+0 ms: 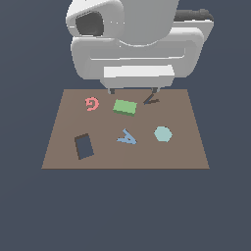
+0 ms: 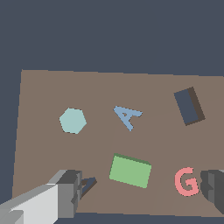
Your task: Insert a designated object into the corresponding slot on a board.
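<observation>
The light-green rectangular block [image 1: 125, 107] lies flat on the brown board [image 1: 181, 152], near its far edge. It also shows in the wrist view [image 2: 130, 170]. The slot [image 1: 84, 146] is a dark navy tilted rectangular cut-out towards the exterior view's left front; in the wrist view [image 2: 189, 106] it sits apart from the block. My gripper [image 1: 134, 91] hangs above the board just behind the block, open and empty. In the wrist view the gripper [image 2: 141, 190] has its fingers [image 2: 66, 192] spread wide to either side of the block, not touching it.
A pink letter G [image 1: 91, 103], a blue letter A [image 1: 127, 138] and a pale teal hexagon [image 1: 163, 134] lie on the board. A thin dark V-shaped cut-out [image 1: 151, 99] sits beside the block. The white arm body [image 1: 137, 44] looms over the far edge.
</observation>
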### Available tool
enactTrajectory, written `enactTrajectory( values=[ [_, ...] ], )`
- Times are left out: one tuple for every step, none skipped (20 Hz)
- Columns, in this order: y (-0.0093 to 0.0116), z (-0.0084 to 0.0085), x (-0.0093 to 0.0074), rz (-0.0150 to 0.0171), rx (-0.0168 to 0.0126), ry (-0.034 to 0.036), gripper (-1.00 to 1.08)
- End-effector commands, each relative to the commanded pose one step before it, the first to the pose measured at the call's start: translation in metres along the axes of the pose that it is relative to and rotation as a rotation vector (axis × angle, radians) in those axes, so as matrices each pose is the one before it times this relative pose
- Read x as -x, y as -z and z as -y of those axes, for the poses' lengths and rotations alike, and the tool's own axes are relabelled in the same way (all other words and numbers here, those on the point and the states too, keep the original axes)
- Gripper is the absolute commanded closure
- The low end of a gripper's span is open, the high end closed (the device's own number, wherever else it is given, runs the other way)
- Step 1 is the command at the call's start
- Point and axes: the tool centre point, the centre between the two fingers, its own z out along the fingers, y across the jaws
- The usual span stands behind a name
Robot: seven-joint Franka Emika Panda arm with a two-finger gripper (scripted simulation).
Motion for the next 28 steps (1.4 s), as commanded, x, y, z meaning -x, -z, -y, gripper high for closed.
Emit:
enactTrajectory(
  values=[
    [0.00000,-0.00001,0.00000,0.00000,0.00000,0.00000,-0.92],
    [-0.00007,0.00002,0.00004,0.00001,-0.00001,0.00069,-0.92],
    [-0.00022,0.00005,0.00011,0.00006,-0.00006,0.00207,-0.92],
    [-0.00037,0.00012,0.00018,0.00010,-0.00010,0.00352,-0.92],
    [-0.00052,0.00011,0.00025,0.00014,-0.00014,0.00483,-0.92],
    [-0.00067,0.00014,0.00032,0.00018,-0.00018,0.00621,-0.92],
    [-0.00082,0.00019,0.00039,0.00022,-0.00023,0.00762,-0.92],
    [-0.00097,0.00022,0.00047,0.00026,-0.00027,0.00900,-0.92],
    [-0.00112,0.00025,0.00054,0.00030,-0.00031,0.01037,-0.92],
    [-0.00127,0.00031,0.00061,0.00035,-0.00035,0.01179,-0.92],
    [-0.00142,0.00032,0.00068,0.00039,-0.00039,0.01313,-0.92],
    [-0.00157,0.00037,0.00075,0.00043,-0.00043,0.01454,-0.92],
    [-0.00172,0.00039,0.00083,0.00047,-0.00047,0.01590,-0.92],
    [-0.00187,0.00043,0.00090,0.00051,-0.00051,0.01729,-0.92],
    [-0.00201,0.00046,0.00097,0.00055,-0.00055,0.01867,-0.92],
    [-0.00216,0.00050,0.00104,0.00059,-0.00060,0.02004,-0.92],
    [-0.00231,0.00053,0.00112,0.00063,-0.00064,0.02142,-0.92],
    [-0.00246,0.00056,0.00119,0.00067,-0.00068,0.02280,-0.92],
    [-0.00261,0.00059,0.00126,0.00071,-0.00072,0.02418,-0.92],
    [-0.00276,0.00063,0.00133,0.00075,-0.00076,0.02556,-0.92],
    [-0.00291,0.00066,0.00141,0.00079,-0.00080,0.02694,-0.92],
    [-0.00306,0.00070,0.00148,0.00083,-0.00084,0.02833,-0.92],
    [-0.00321,0.00072,0.00155,0.00087,-0.00089,0.02971,-0.92],
    [-0.00336,0.00076,0.00163,0.00091,-0.00093,0.03110,-0.92],
    [-0.00351,0.00079,0.00170,0.00095,-0.00097,0.03250,-0.92],
    [-0.00366,0.00082,0.00178,0.00100,-0.00101,0.03391,-0.92],
    [-0.00382,0.00085,0.00185,0.00104,-0.00105,0.03532,-0.92],
    [-0.00397,0.00088,0.00193,0.00108,-0.00110,0.03674,-0.92]
  ],
)
